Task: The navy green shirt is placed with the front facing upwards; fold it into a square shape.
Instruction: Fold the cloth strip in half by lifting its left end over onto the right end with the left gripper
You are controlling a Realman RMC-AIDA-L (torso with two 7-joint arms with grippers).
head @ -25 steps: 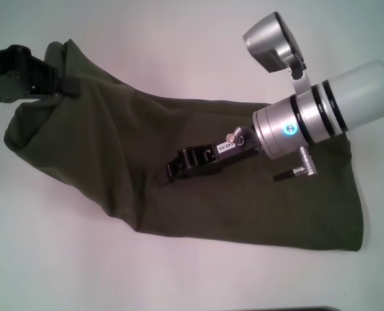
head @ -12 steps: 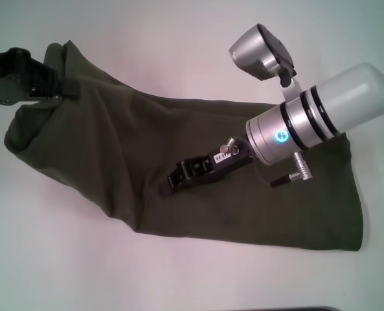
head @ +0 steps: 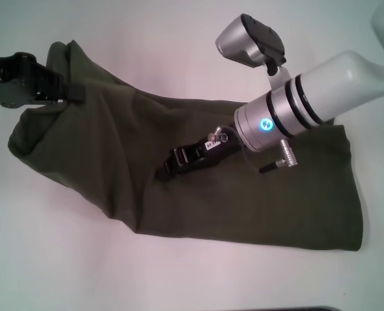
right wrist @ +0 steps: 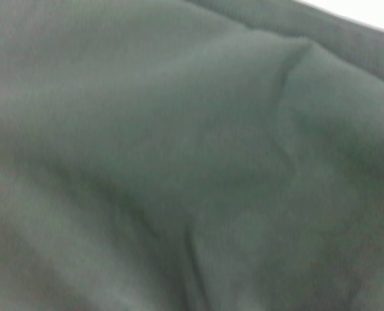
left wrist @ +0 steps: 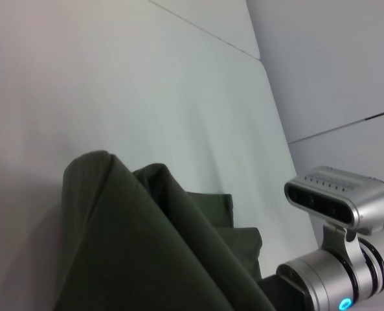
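The navy green shirt (head: 243,194) lies folded into a long band across the white table, plain olive side up. Its pink letters and collar are hidden. My left gripper (head: 72,92) is at the far left, shut on the shirt's raised left end, which stands up in folds in the left wrist view (left wrist: 146,246). My right gripper (head: 168,171) is shut and rests low over the middle of the band, pointing toward the left end. The right wrist view shows only olive cloth (right wrist: 179,162) close up.
The white table (head: 179,39) surrounds the shirt on all sides. A dark edge (head: 308,309) shows at the front rim of the table. The right arm's silver wrist and camera (head: 250,40) hang above the shirt's right half.
My right arm has shifted a little to the left and farther back over the shirt. My left gripper has moved slightly to the right with the shirt's end in it.
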